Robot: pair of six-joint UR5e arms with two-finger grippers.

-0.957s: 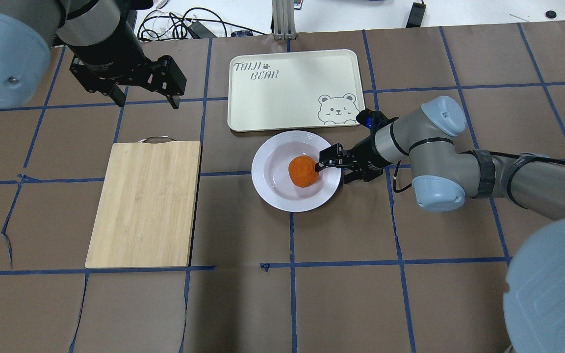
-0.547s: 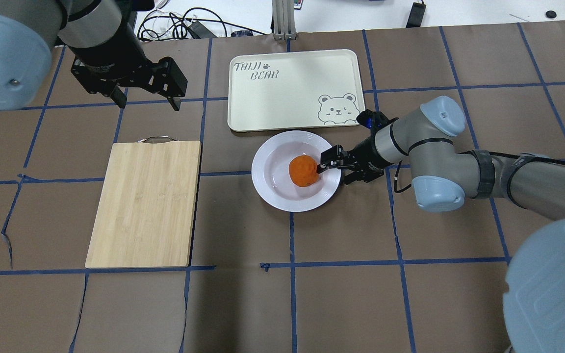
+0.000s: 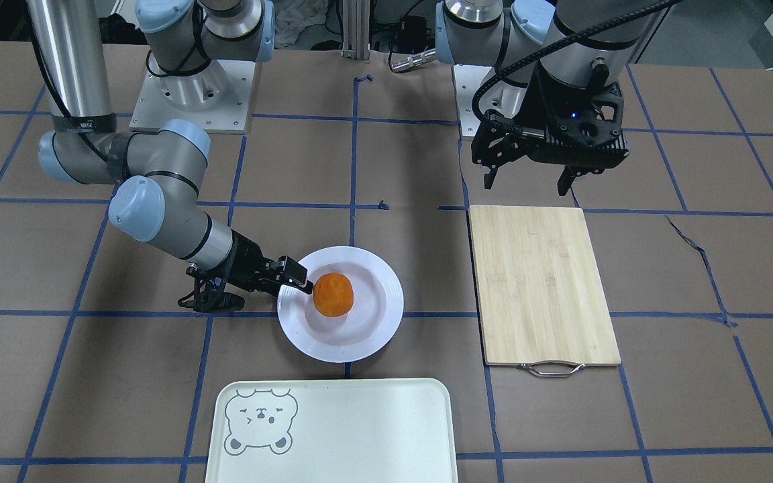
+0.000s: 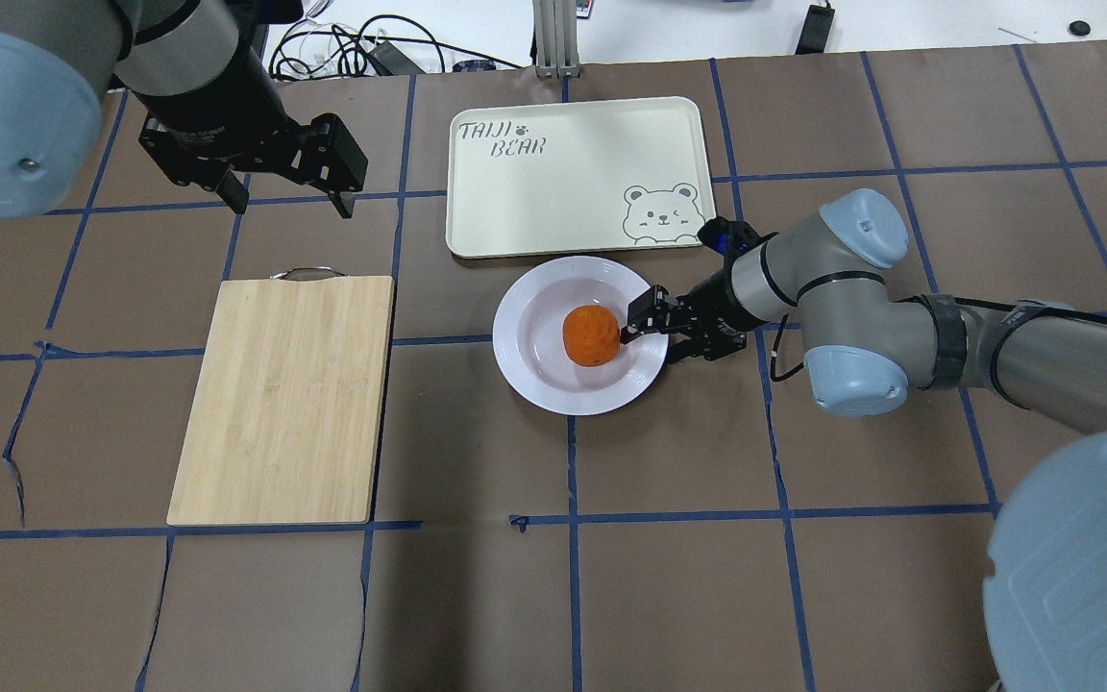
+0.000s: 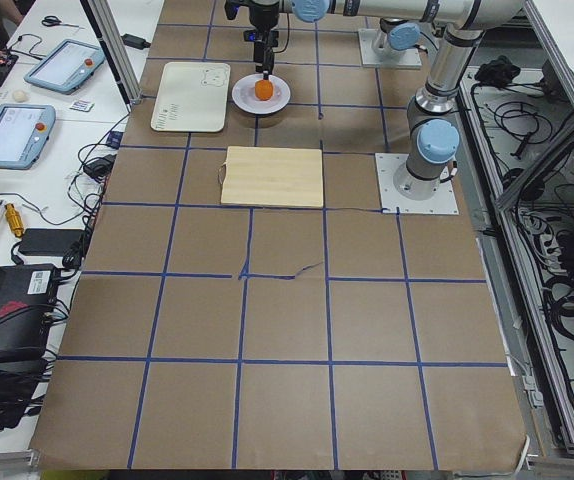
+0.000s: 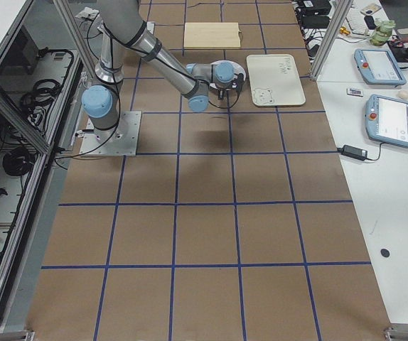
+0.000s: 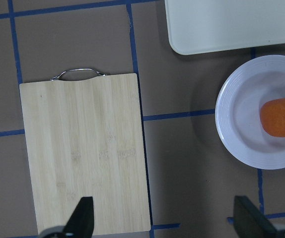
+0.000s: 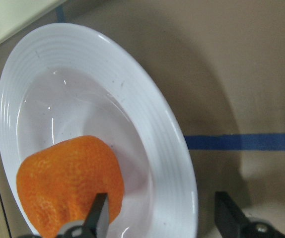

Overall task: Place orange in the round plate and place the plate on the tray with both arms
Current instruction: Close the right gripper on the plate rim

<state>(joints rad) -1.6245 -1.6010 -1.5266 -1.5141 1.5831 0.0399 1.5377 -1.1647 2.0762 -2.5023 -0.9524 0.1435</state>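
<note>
Orange (image 4: 589, 335) sits in plate (image 4: 527, 370), frame centre, below tray (image 4: 573, 192). Right gripper (image 8: 163, 218) fingers open astride plate rim, holding nothing. Left gripper (image 4: 291, 195) wide open, empty, upper left. Risk: a one-sided lift could tilt plate, rolling orange out.

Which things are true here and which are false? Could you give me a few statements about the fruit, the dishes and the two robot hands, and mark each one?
1. The orange lies in the round plate. True.
2. The plate already sits on the tray. False: it rests on the table, just beside the tray.
3. The right hand is open, with one finger inside the plate's rim and the other outside it. True.
4. The left hand is gripping the cutting board. False: it is open, holds nothing and hangs above the table beyond the board's handle end.
</note>
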